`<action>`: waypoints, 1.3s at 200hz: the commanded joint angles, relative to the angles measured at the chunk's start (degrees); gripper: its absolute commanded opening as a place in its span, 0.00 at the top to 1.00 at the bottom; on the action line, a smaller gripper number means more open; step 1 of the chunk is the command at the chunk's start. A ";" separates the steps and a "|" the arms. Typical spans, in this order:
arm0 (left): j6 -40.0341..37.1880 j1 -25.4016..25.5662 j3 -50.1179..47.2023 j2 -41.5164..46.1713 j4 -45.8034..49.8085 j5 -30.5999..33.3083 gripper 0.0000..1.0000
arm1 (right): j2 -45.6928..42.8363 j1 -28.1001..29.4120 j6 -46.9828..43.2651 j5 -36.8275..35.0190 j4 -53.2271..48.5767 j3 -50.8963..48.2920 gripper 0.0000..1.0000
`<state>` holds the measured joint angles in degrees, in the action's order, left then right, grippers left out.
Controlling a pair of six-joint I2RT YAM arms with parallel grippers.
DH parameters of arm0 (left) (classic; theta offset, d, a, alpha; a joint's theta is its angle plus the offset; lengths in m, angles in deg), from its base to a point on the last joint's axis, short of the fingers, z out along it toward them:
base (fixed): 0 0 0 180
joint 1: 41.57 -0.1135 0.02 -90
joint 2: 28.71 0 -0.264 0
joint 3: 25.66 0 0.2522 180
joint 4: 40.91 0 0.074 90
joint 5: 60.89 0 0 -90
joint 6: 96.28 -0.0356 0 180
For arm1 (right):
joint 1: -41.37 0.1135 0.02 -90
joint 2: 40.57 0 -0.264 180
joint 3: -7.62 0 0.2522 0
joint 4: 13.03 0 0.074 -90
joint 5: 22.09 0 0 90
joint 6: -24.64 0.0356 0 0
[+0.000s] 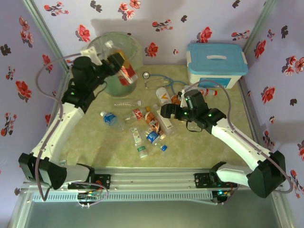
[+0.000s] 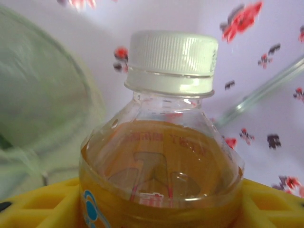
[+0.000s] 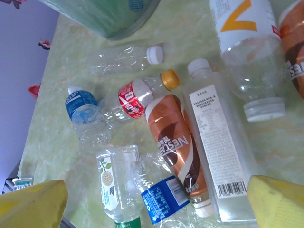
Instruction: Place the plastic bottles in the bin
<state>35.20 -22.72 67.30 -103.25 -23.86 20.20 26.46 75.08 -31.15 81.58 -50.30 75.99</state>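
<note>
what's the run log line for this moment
left gripper: shut on white-capped amber bottle, over bin | right gripper: open, above Nescafe bottle on table | drop: not yet done

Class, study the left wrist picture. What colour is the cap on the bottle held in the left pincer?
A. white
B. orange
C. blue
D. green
A: the amber-filled bottle held in the left pincer has a ribbed white cap.
</note>
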 commanded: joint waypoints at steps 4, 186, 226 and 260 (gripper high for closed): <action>-5.42 -5.63 3.49 -2.01 -4.03 1.26 0.49 | -2.07 -0.41 2.72 -0.95 0.96 -1.50 0.02; -21.43 -11.43 42.36 -44.93 15.27 1.48 0.52 | -13.10 -1.11 0.92 -8.05 -10.73 -5.25 0.02; -23.51 -11.04 44.83 -48.77 20.54 1.28 0.40 | -13.58 -1.27 -0.76 -10.11 -13.03 -4.41 0.01; -24.41 -10.19 44.81 -49.69 21.06 0.66 0.21 | -13.10 -1.63 -1.85 -10.63 -13.88 -4.25 0.01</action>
<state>12.90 -33.93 109.79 -152.36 -4.34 21.18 13.74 74.03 -31.28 73.03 -62.32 71.24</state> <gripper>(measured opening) 0.737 0.993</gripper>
